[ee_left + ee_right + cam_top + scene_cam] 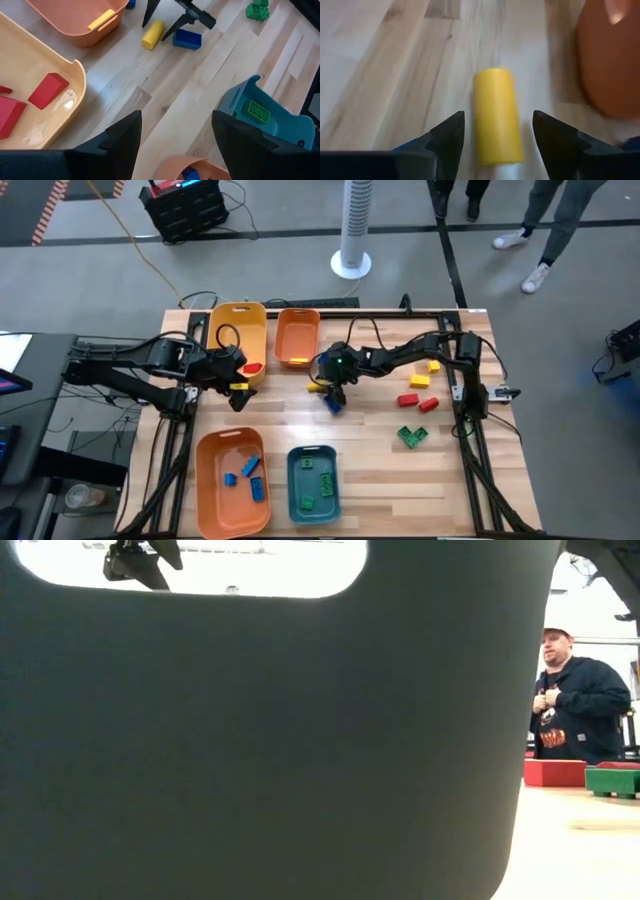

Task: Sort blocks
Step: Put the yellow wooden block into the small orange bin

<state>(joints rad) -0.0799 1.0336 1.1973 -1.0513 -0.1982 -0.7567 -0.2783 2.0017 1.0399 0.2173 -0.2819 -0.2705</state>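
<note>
Straddling yellow block (496, 116), right pincer (496, 140) open; left pincer (175, 135) open, idle; rigid, light, slick plastic, pinch long rounded sides

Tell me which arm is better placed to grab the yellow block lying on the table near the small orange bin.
The right. Its gripper is open, with the yellow block lying between its fingers. The left gripper, also open and empty, sits farther off beside the yellow bin.
</note>
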